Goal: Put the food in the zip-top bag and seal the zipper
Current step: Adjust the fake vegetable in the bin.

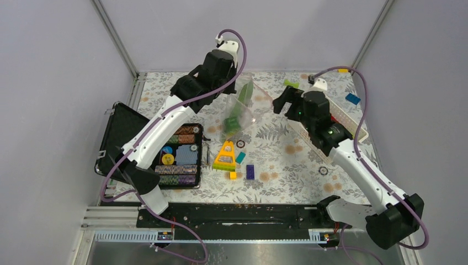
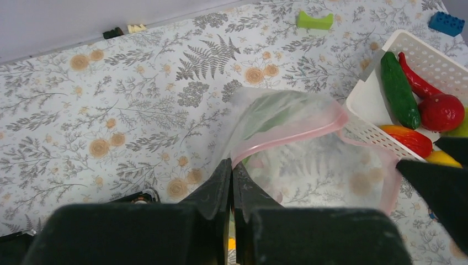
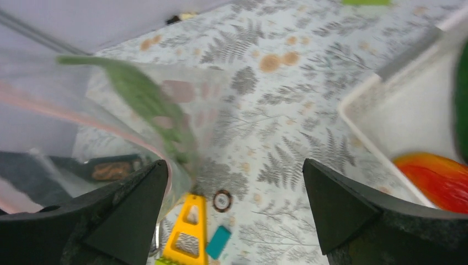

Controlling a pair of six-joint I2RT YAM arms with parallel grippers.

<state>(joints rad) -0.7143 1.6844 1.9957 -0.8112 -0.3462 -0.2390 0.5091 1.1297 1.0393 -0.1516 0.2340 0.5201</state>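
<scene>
**Zip-top bag** [image 2: 331, 165]: hanging by its rim over the bench [image 2: 138, 110], between the two arms, mouth gaping toward the white slotted basket [image 2: 364, 105]. Showing a green piece [image 3: 143, 99] inside through the film. Not clear whether the bottom is touching the bench.

**Zipper** [image 2: 287, 142]: running pinkish-red round the open mouth, not yet pressed together.

**Left tool** [image 2: 232, 171]: pinching together on the zipper at the near side of the mouth, carrying the bag.

**Right tool** [image 3: 234, 165]: standing wide apart, gripping nothing, hovering between bag and basket.

**Food:** lying in the basket just beside the bag:
- cucumber [image 2: 400, 91]
- red chilli [image 2: 416, 80]
- red ball-like fruit [image 2: 441, 112]
- orange-red piece [image 2: 408, 138]
- yellow piece [image 2: 441, 158], partly hidden

**Handling, judged:**
- Bag: likely being light, limp and slick, sagging shut wherever unsupported. Gripping best on the stiffer zipper strip, opposite the left tool's hold, keeping the mouth spread.
- Food: likely being light, hard and smooth, the round pieces tending to roll or squirt from the fingers. Taking the cucumber across its girth at mid-length.
</scene>
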